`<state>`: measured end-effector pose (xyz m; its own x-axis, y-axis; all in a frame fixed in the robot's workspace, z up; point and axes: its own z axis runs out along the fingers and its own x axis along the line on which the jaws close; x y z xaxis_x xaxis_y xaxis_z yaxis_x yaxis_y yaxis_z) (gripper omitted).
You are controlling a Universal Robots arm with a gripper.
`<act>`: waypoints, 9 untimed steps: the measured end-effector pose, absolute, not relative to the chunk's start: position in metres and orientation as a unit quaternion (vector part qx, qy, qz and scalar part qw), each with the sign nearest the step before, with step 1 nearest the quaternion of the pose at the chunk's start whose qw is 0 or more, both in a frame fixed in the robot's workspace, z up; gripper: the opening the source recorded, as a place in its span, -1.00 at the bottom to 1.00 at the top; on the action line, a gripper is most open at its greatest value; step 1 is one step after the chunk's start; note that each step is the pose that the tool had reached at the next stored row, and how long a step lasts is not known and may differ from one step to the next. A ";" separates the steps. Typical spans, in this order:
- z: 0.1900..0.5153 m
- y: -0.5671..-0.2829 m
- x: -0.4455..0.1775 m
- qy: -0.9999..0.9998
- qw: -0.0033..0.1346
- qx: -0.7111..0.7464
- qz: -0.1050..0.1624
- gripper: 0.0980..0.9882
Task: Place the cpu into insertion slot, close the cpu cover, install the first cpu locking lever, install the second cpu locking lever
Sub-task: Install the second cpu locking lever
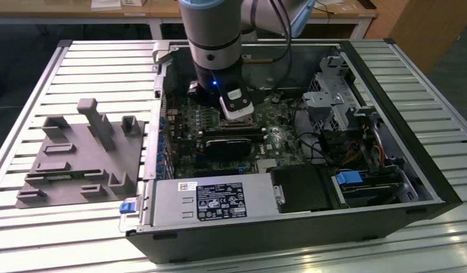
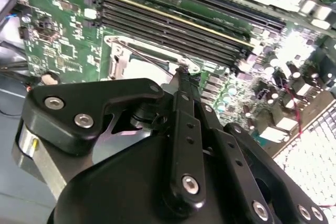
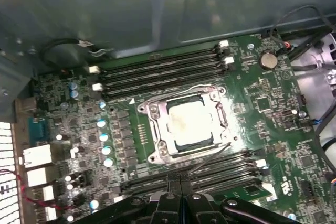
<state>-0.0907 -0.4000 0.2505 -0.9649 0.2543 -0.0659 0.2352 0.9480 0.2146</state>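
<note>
At the centre of the first wrist view, the cpu (image 3: pixel 190 123) is seated under the closed cpu cover (image 3: pixel 160 129). The tool (image 3: pixel 180 183), fingers pressed together, could slip off a thin lever.

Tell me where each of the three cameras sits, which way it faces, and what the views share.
Exterior view: off the arm, above the open computer case, looking down; the grey arm reaches inside.
First wrist view: on the arm, facing down at the green motherboard; the dull silver square cpu lies in the insertion slot under the silver cpu cover; gripper shut.
Second wrist view: on the arm, looking along the black gripper toward the slot.
Shared: both wrist views show the long black memory slots.
</note>
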 end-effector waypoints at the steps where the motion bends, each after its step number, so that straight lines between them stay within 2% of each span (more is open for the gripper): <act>1: 0.250 -0.400 -0.089 0.986 0.046 0.124 0.102 -0.99; 9: 0.247 -0.400 -0.076 0.986 0.042 0.125 0.097 -0.99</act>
<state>-0.0755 -0.4000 0.2472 -0.9652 0.2550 -0.0582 0.2387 0.9498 0.2024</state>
